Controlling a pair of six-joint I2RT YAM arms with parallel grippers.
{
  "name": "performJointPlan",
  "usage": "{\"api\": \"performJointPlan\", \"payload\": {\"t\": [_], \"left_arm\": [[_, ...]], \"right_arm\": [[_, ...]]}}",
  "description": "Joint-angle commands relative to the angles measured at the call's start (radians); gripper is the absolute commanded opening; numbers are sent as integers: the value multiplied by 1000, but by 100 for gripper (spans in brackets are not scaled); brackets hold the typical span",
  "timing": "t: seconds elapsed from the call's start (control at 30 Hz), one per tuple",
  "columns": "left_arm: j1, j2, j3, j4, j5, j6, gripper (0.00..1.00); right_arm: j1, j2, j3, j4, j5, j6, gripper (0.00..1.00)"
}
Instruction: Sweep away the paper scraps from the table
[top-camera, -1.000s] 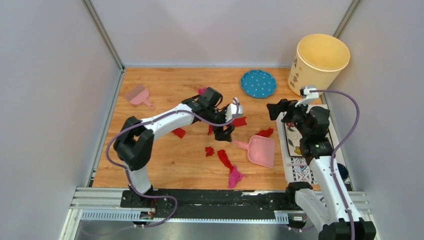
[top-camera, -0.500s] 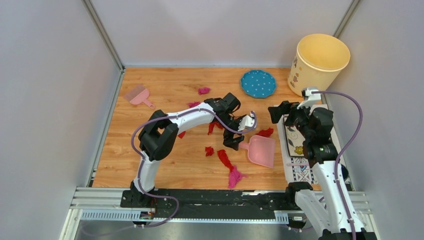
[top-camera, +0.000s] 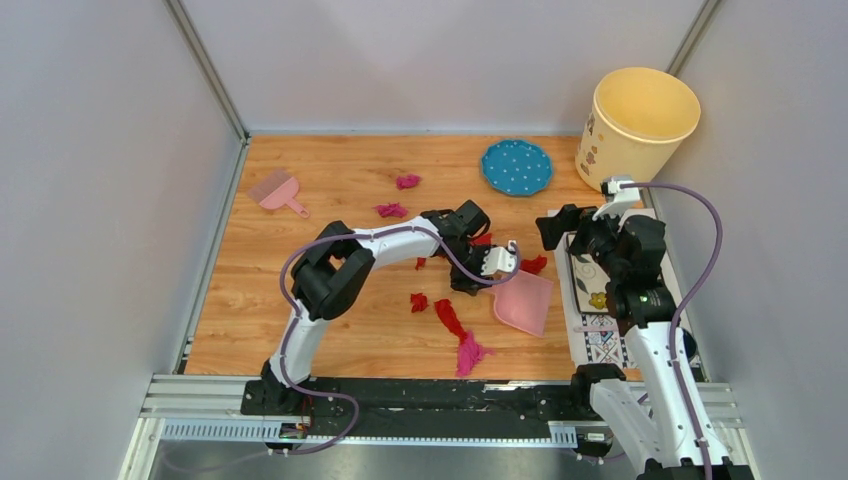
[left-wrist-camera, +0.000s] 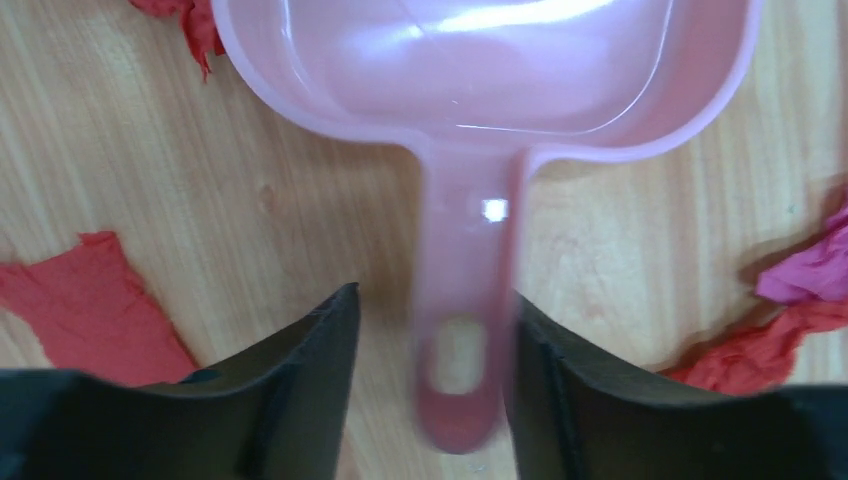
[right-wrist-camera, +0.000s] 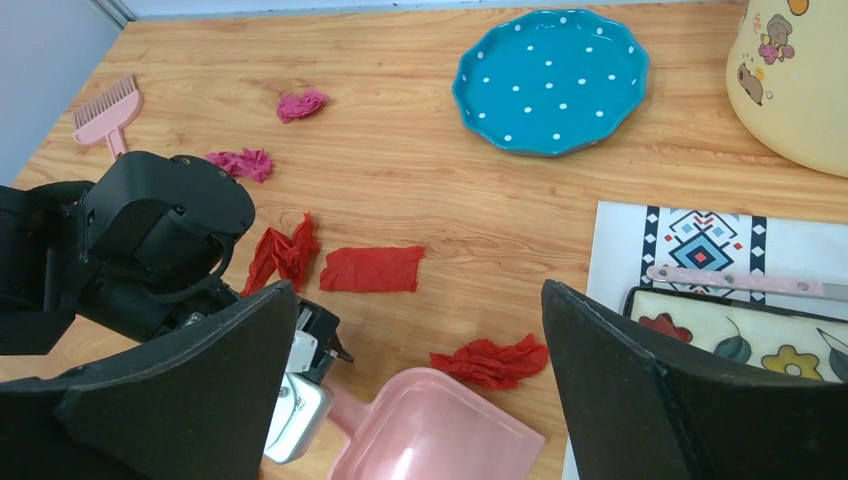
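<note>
Left wrist view: the left pincer (left-wrist-camera: 432, 310), newly arrived from the paper scraps (left-wrist-camera: 90, 300), straddles the dustpan handle (left-wrist-camera: 468, 250) released, so grasping it seems next.

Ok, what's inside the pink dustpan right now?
Nothing shows inside the dustpan: its scoop looks bare. A red scrap lies just outside its rim. Whatever is under it is covered.
</note>
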Motion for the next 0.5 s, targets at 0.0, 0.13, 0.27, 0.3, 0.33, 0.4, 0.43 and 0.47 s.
{"api": "performJointPlan", "payload": {"t": [0.0, 0.13, 0.27, 0.3, 0.33, 0.4, 0.43, 0.47], "left_arm": [[-13, -22, -27, 16, -31, 40, 50], [-18, -63, -23, -5, 9, -19, 1], [-18, -127, 2, -58, 44, -94, 0], [-18, -140, 7, -76, 37, -109, 0], [-18, -154, 10, -85, 29, -126, 0], [-16, -198, 17, -110, 6, -167, 0], [-16, -216, 16, -114, -6, -177, 0], [-18, -256, 8, -125, -18, -195, 0]], "right_arm": [[2, -5, 52, 13, -8, -17, 96], [2, -2, 57, 16, -7, -13, 96], [2, -5, 66, 14, -1, -8, 96], [2, -6, 69, 13, 1, -7, 96], [2, -9, 79, 5, 10, -2, 96], [2, -15, 95, -7, 25, 6, 96], [2, -15, 113, -22, 36, 7, 96], [2, -18, 119, -27, 38, 16, 96]]}}
